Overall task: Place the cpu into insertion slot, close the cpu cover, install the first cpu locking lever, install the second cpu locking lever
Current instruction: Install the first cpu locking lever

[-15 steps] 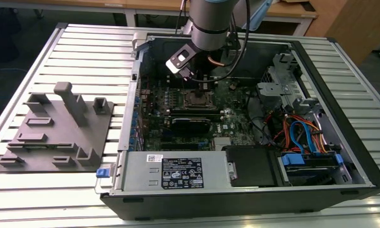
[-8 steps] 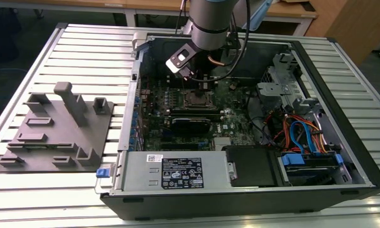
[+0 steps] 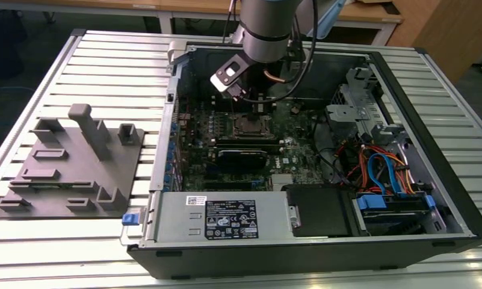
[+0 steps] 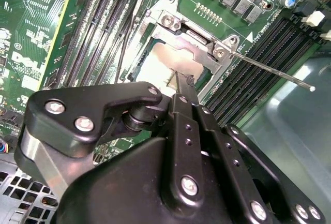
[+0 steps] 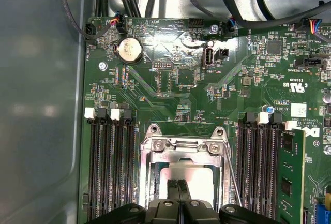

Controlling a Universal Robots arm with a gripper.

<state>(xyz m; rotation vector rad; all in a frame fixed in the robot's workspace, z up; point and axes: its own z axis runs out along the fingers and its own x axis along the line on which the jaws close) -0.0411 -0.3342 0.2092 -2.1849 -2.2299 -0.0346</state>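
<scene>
One gripper: your gripper (image 4: 182, 83) hangs from the arm straight over the socket, near the middle of the motherboard (image 5: 170, 94). Its two fingers are pressed together into a single narrow tip, with nothing between them.
Tip contact: in both wrist views the joined tip sits over the cpu's metal top. You cannot tell whether it touches the top or hovers just above.
Why shut: I judge that a closed tip suits pushing or nudging a thin part here, not carrying one.
Cpu: the cpu (image 5: 199, 175) lies flat inside the insertion slot (image 5: 153, 180), its pale silver top facing up. So the placing step looks done.
Insertion slot: it sits between the two banks of memory slots (image 5: 111, 167) on the green board, inside the open computer case (image 3: 433, 180).
Cpu cover: the cpu cover (image 5: 181, 145) is hinged at the edge with two screws. It appears to lie down around the chip, which shows through its opening. Whether it is fully seated is hard to tell.
Locking lever: one thin metal locking lever (image 4: 269, 69) juts out from the hinge corner, across the neighbouring memory slots. It looks free, not hooked down, so I judge that the cover is not yet locked.
Other side: a thin dark wire (image 4: 124, 48) runs along the opposite edge of the socket. You cannot tell whether it is latched.
</scene>
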